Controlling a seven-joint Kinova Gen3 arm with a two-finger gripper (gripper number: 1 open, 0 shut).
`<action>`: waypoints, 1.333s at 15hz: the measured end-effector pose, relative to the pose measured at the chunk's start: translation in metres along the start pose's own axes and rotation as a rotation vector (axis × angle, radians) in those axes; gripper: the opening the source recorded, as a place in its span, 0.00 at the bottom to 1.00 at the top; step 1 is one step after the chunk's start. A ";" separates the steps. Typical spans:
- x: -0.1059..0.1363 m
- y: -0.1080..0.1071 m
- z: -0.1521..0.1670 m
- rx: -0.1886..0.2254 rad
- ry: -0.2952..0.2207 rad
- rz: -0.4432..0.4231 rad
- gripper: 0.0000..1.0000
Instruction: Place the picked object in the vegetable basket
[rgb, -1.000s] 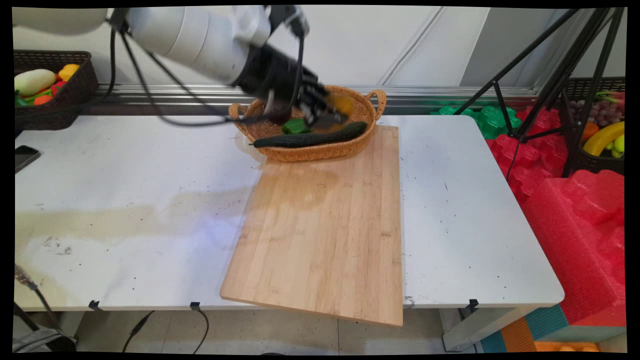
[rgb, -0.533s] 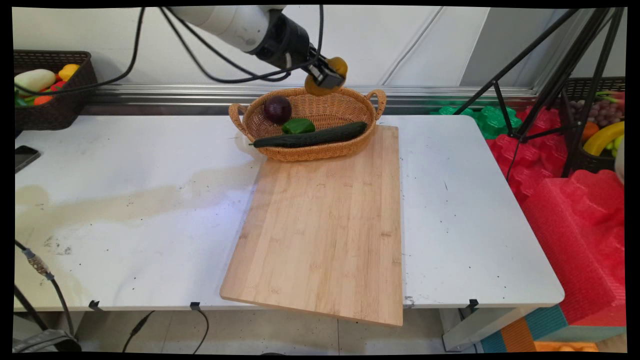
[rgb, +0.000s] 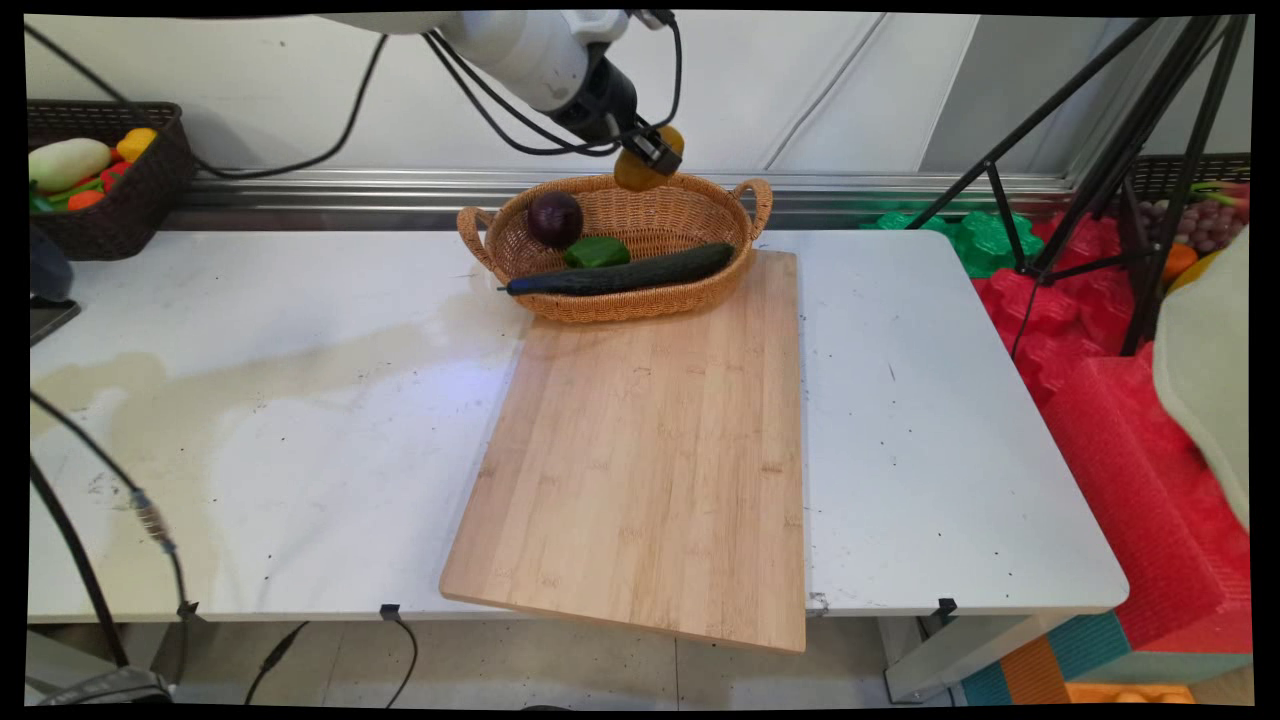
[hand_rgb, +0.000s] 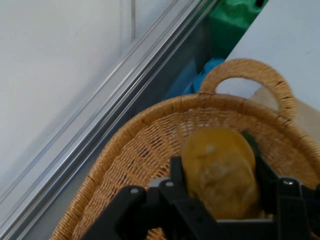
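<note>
1. Gripper (rgb: 655, 158) clamps a yellow fruit (rgb: 640, 172) in the air above the basket (rgb: 620, 300).
2. Main view alone shows onion (rgb: 555, 219), pepper (rgb: 596, 252) and cucumber (rgb: 620, 272) inside the basket.
3. Hand view alone shows fingers (hand_rgb: 176, 172) pressed against both sides of the fruit.

A robot lab: a tripod (rgb: 1090, 140) beside the white table (rgb: 930, 420), red foam mats (rgb: 1150, 440) on the floor, dark baskets of toy produce (rgb: 100, 175) along the wall.
</note>
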 end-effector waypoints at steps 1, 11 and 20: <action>-0.001 -0.004 0.015 0.004 -0.017 -0.007 0.00; -0.013 -0.027 0.111 -0.012 -0.113 -0.011 0.00; -0.022 -0.027 0.150 -0.042 -0.148 -0.007 1.00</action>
